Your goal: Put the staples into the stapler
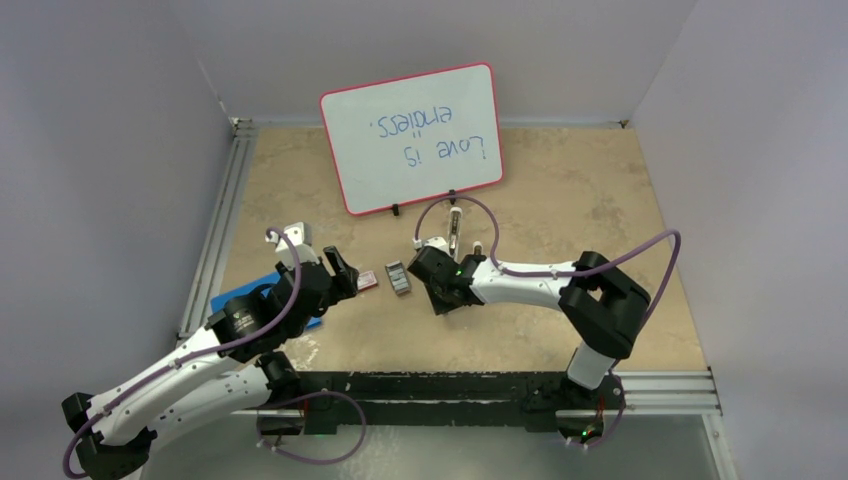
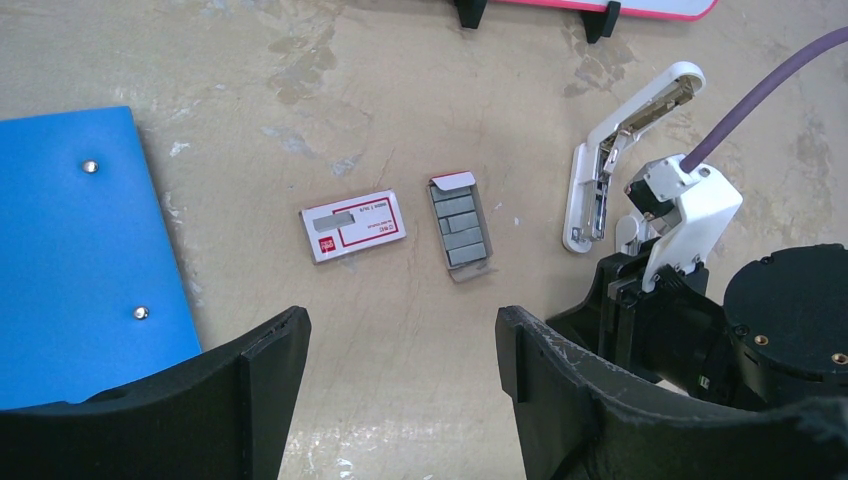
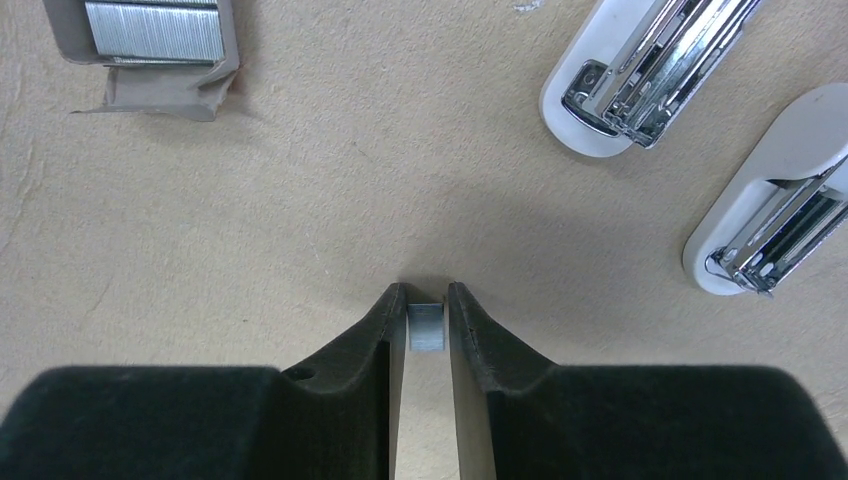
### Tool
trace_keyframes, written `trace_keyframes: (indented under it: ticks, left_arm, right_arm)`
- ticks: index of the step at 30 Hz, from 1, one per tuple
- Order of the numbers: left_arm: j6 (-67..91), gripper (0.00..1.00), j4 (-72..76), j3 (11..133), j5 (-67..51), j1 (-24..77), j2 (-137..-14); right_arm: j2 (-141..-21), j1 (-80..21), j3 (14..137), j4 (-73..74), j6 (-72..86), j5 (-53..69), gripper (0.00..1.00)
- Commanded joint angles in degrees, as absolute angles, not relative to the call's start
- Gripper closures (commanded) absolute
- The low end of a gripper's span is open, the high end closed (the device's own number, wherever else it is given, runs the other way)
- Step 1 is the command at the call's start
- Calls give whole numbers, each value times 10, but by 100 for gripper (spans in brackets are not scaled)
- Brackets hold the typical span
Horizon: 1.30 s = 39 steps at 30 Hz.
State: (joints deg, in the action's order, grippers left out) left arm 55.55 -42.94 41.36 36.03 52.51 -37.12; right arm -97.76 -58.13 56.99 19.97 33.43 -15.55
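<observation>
Clamping a staples strip (image 3: pixel 427 328), right fingers (image 3: pixel 478 345) sit near the stapler (image 3: pixel 640 80); left fingers (image 2: pixel 268 372) spread apart

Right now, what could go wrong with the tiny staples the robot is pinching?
1. The right gripper pinches the staple strip only at its fingertips, so it could slip out or snap apart.
2. The stapler lies open and loose on the table, and the left gripper is open, holding nothing. A push could slide it.
3. Its channel is narrow, so the strip might miss.
</observation>
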Motion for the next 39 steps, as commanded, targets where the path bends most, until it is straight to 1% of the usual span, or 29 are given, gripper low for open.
trace_keyframes:
  ticks: [1, 6, 10, 14, 24, 34, 39]
  left_arm:
    - [561, 31, -416, 414, 363, 522, -371]
    - [561, 31, -415, 414, 362, 522, -373]
    - [560, 32, -414, 415, 360, 522, -374]
    - [559, 31, -411, 414, 359, 522, -375]
    - [554, 31, -394, 407, 339, 522, -388]
    - [559, 32, -351, 379, 311, 522, -410]
    - [541, 32, -333, 382, 309, 522, -433]
  right_arm:
    - [-975, -585, 583, 238, 346, -166, 76]
    - [-972, -586, 582, 236, 356, -173, 83]
    - [-951, -586, 586, 235, 382, -195, 84]
    - [-930, -586, 601, 237, 415, -217, 84]
    - [-908, -559, 645, 217, 487, -357, 82]
    - [-912, -513, 631, 174, 534, -390, 81]
    - [-937, -504, 638, 172, 553, -398, 81]
